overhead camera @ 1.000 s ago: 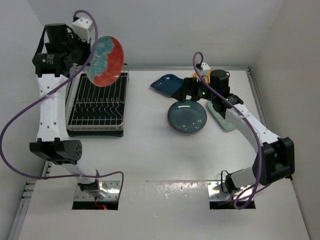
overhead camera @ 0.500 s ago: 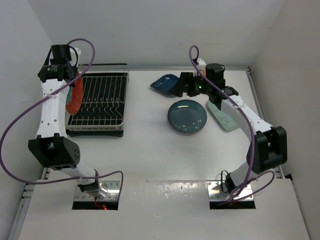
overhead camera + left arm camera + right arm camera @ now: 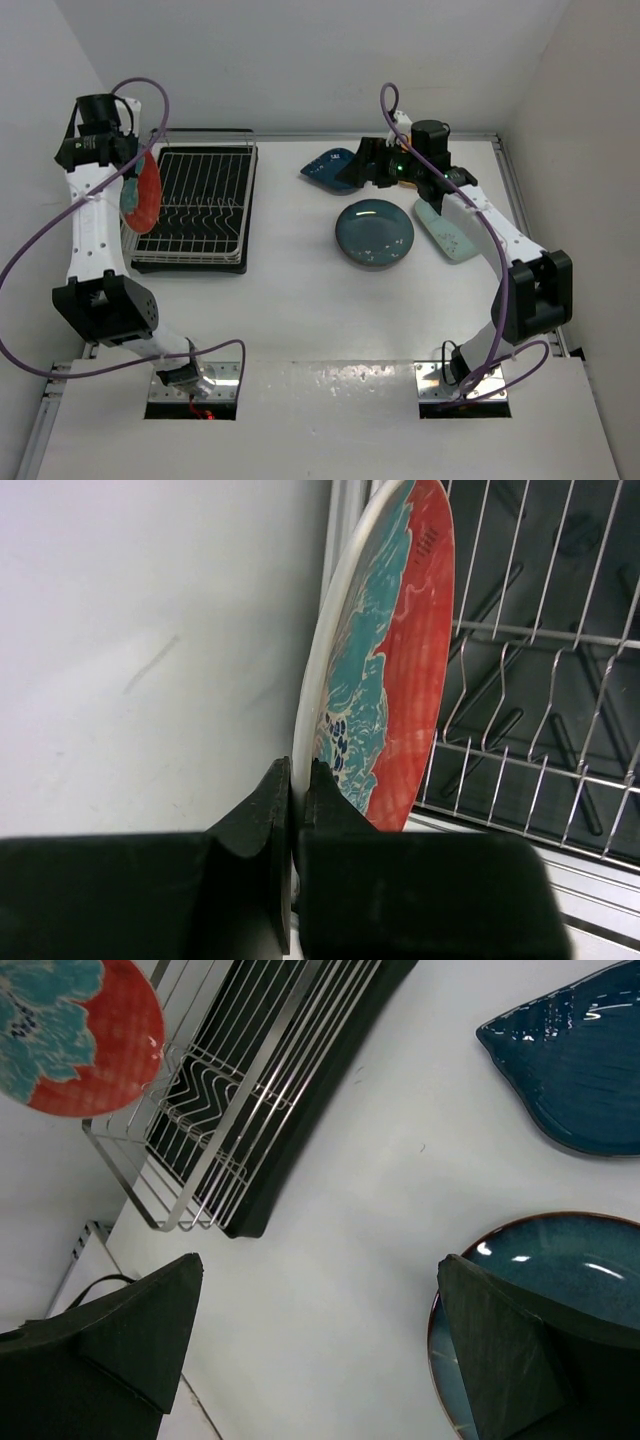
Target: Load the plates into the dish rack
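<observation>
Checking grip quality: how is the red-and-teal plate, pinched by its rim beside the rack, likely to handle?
The red-and-teal plate looks like rigid glazed ceramic, so probably slippery and chip-prone against the dish rack wires. The left tool pinches only its thin rim, most of the plate beyond the grip, so it may pivot.

from above, the right arm (image 3: pixel 478 222) covers part of the pale mint plate (image 3: pixel 455 243), and the right gripper (image 3: pixel 355 175) hides one end of the leaf-shaped plate (image 3: pixel 323 165). at the right wrist we lose part of the dark teal plate (image 3: pixel 570 1260) to the frame edge and one of the right fingers (image 3: pixel 505 1350). at the left wrist the floral plate (image 3: pixel 395 680) runs off the top, its lower rim buried between the left fingers (image 3: pixel 255 830).
</observation>
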Robot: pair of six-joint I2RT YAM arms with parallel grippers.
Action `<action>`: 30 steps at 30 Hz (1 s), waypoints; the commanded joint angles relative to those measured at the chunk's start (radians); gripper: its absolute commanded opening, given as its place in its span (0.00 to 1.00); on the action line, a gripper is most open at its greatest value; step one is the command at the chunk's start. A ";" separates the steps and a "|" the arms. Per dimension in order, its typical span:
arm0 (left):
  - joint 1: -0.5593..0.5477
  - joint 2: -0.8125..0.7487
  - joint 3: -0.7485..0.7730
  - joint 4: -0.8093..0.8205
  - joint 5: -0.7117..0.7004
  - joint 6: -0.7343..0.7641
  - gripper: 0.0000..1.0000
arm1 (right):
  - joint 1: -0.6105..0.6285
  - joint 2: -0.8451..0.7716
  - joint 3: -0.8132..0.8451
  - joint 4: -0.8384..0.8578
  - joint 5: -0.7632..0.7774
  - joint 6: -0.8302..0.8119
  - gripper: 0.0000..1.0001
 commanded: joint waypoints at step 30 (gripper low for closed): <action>0.181 -0.068 -0.222 0.336 0.182 0.039 0.00 | 0.003 -0.021 0.040 -0.017 -0.003 -0.033 1.00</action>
